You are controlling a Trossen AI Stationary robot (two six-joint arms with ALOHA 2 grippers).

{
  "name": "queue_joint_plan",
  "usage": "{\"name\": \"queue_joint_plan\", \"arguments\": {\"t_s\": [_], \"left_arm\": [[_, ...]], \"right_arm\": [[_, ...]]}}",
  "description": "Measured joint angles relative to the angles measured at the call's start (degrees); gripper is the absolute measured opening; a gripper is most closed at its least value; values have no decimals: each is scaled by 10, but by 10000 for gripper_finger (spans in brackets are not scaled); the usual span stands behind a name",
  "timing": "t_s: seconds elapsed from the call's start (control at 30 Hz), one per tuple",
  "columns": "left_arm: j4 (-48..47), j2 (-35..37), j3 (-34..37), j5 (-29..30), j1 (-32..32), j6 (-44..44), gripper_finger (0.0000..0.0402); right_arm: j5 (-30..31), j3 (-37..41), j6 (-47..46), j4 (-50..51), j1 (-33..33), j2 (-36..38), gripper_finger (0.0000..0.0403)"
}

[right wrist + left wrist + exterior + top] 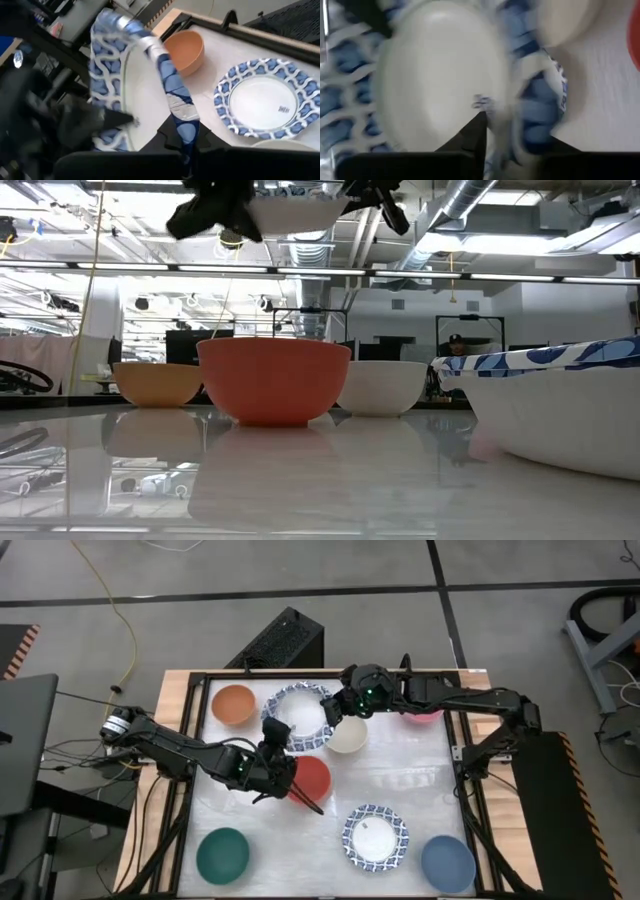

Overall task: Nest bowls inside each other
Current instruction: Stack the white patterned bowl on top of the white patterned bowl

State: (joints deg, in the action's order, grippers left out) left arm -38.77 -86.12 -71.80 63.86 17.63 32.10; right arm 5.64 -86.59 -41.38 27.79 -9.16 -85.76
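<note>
A patterned bowl (150,95) is held aloft over the table's far middle, caught between both arms. In the right wrist view the right gripper (187,137) is seen pinched on the blue-and-white rim, jaws pressed nearly together on the thin wall, with the bowl tipped on edge. The left gripper (272,735) is met at the opposite rim; its jaws are partly parted, and whether they pinch the rim cannot be told.

On the near edge, a teal bowl (222,854), another patterned bowl (376,836) and a blue bowl (447,863) are left standing apart. Mid-table, a red bowl (312,778) sits beside the left arm. Farther back, a cream bowl (348,735) and a second patterned bowl (267,100) lie beneath the lifted one, with an orange bowl (234,704) at the far left and a pink bowl (425,716) mostly hidden under the right arm.

The bowls are judged stiff, glossy and probably slippery; if ceramic, breakable when dropped. A pinch across the rim looks the only workable hold, kept firm while tilted.
</note>
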Motion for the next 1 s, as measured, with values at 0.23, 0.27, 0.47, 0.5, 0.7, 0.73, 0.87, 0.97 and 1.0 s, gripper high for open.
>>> {"name": "queue_joint_plan", "arguments": {"t_s": [0.23, 0.27, 0.47, 0.5, 0.7, 0.73, 0.87, 0.97, 1.0], "left_arm": [[-3, 64, -54, -21, -1, -88, 125], [-3, 76, -61, -32, -1, -105, 130], [18, 157, -82, -141, 1, -188, 141], [22, 171, -83, -159, 1, -200, 141], [14, 202, -80, -240, 0, -220, 144], [14, 205, -80, -247, 0, -211, 146], [-6, 207, -80, -266, -1, -212, 165], [-15, 212, -79, -298, -1, -250, 186], [-10, 217, -79, -307, 0, -265, 192]], "right_arm": [[-11, -2, 7, 45, -33, 3, 4], [-20, -2, 8, 57, -39, 6, 3], [-7, 2, 19, 160, -52, 16, 2], [-2, 3, 20, 159, -54, 14, 1], [-4, -1, 8, 161, -46, 19, 1], [-6, 0, 8, 168, -42, 18, 1], [-21, 1, 7, 218, -27, 30, 1], [-23, 0, -15, 277, 13, 63, 1], [-25, 0, -27, 294, 32, 74, 1]]}}
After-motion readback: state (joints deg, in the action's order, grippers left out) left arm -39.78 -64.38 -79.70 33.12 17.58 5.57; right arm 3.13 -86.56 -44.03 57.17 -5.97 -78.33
